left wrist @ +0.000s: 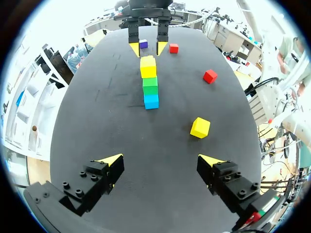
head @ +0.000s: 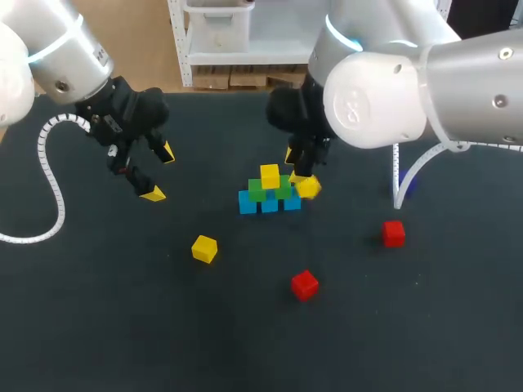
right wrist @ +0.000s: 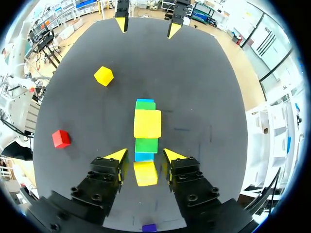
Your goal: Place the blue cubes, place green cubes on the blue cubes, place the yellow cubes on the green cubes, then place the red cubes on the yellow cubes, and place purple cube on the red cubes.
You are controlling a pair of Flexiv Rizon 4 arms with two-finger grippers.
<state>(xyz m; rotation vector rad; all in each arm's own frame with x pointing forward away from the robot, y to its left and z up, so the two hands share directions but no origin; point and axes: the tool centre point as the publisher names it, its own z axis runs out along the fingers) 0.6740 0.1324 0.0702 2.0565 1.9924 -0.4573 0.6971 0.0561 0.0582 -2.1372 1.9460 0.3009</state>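
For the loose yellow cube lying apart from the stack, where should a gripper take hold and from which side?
Take the loose yellow cube by two opposite side faces, coming straight down from above. It lies flat with bare table all round, turned askew to the stack, so the wrist likely has to rotate to meet its faces squarely.

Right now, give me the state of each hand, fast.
Left hand: open, holding nothing.
Right hand: opening around a yellow cube.
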